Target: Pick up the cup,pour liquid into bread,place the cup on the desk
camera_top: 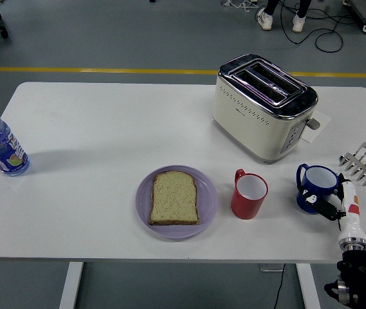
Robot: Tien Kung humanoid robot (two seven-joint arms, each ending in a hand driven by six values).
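Observation:
A blue cup (318, 185) with a handle stands on the white table (105, 129) at the right. My right hand (337, 209) comes up from the lower right corner and touches the cup's near side; it holds the cup between its fingers. A red cup (249, 195) stands empty to the blue one's left. A slice of bread (174, 197) lies on a lilac plate (209, 205) left of the red cup. The left arm does not show.
A cream toaster (263, 106) stands behind the cups. A metal toast rack (365, 162) sits at the right edge, close to the blue cup. A water bottle (1, 145) stands at the far left. A person's shoes (279, 20) show on the floor beyond the table.

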